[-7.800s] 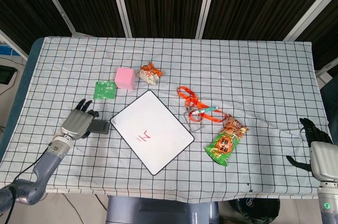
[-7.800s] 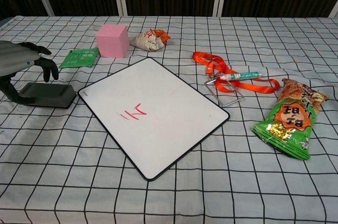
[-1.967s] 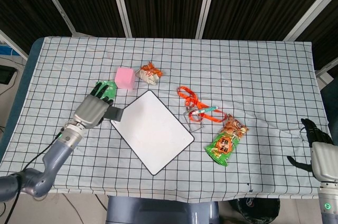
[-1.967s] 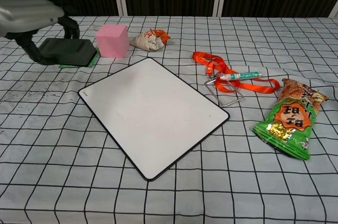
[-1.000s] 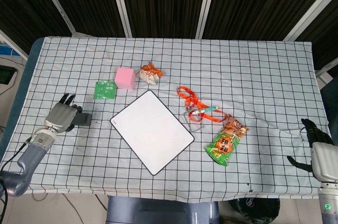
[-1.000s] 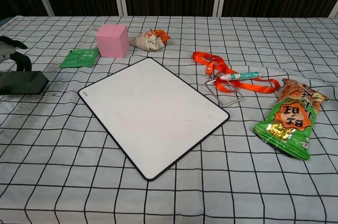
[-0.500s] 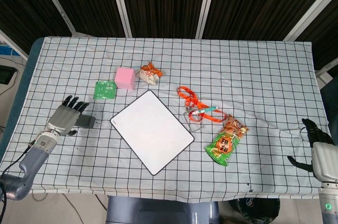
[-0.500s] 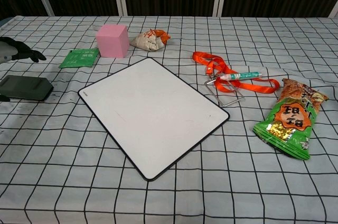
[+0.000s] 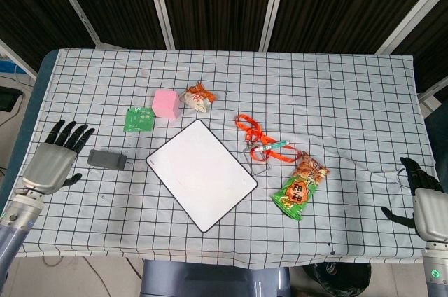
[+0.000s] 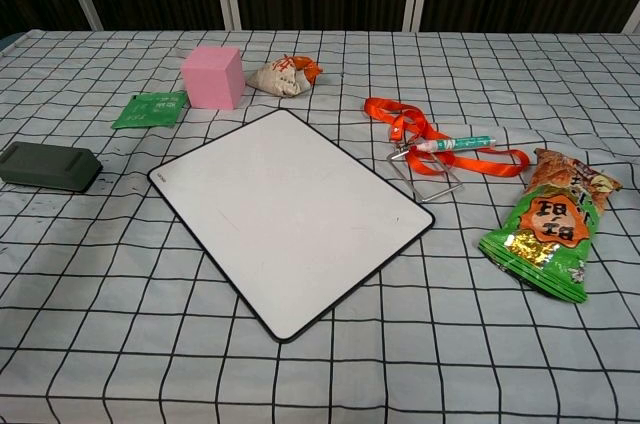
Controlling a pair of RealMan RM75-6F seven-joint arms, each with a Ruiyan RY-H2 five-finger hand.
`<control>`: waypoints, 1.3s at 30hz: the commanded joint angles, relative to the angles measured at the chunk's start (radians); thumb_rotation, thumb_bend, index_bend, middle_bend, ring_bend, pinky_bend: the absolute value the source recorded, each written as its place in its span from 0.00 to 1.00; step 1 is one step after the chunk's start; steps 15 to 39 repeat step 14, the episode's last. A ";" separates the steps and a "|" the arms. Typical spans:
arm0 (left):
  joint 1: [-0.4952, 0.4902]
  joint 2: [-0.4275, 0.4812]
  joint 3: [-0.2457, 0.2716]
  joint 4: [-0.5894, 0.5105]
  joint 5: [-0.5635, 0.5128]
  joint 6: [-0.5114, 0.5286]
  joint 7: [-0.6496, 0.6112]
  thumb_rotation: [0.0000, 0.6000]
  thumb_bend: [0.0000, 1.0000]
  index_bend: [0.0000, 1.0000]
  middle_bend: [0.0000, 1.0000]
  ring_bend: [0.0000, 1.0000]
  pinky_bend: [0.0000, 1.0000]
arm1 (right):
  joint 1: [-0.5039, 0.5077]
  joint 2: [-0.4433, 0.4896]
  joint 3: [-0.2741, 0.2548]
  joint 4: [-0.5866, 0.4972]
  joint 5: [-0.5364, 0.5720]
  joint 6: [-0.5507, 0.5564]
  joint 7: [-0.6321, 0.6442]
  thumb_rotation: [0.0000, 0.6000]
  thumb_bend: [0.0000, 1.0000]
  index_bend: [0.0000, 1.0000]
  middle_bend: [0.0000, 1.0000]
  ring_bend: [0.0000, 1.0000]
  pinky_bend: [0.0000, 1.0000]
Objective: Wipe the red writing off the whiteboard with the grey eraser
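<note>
The whiteboard (image 9: 201, 173) (image 10: 285, 213) lies tilted in the middle of the checked cloth, its face plain white with no red marks showing. The grey eraser (image 9: 107, 160) (image 10: 49, 166) lies flat on the cloth to the left of the board, with nothing touching it. My left hand (image 9: 53, 159) hovers at the table's left edge, fingers spread, a short gap from the eraser; the chest view does not show it. My right hand (image 9: 421, 195) stays at the far right edge, empty, fingers apart.
A pink cube (image 9: 165, 103) (image 10: 212, 76), a green packet (image 9: 138, 118) and a crumpled wrapper (image 9: 197, 97) lie behind the board. To the board's right are an orange lanyard with a pen (image 9: 263, 143) and a green snack bag (image 9: 299, 188) (image 10: 546, 227).
The red writing has been wiped off the board. My left hand carried the eraser to the left, set it on the cloth, let go and drew back further left.
</note>
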State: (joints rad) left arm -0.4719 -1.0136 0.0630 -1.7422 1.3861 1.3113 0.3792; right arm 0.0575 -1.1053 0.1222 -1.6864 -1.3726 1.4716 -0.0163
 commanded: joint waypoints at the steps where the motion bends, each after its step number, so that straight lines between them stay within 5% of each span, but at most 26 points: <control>1: 0.066 0.061 0.039 -0.065 0.084 0.078 -0.070 1.00 0.10 0.02 0.06 0.00 0.00 | 0.000 -0.001 0.001 0.001 -0.002 0.003 0.000 1.00 0.19 0.05 0.12 0.20 0.21; 9: 0.157 0.123 0.073 -0.076 0.179 0.194 -0.153 1.00 0.10 0.02 0.05 0.00 0.00 | -0.001 -0.004 0.000 0.005 -0.009 0.009 -0.005 1.00 0.19 0.05 0.12 0.20 0.21; 39: 0.178 0.125 0.080 -0.054 0.212 0.195 -0.175 1.00 0.10 0.02 0.05 0.00 0.00 | -0.002 -0.005 -0.001 0.007 -0.011 0.012 -0.004 1.00 0.19 0.05 0.12 0.20 0.21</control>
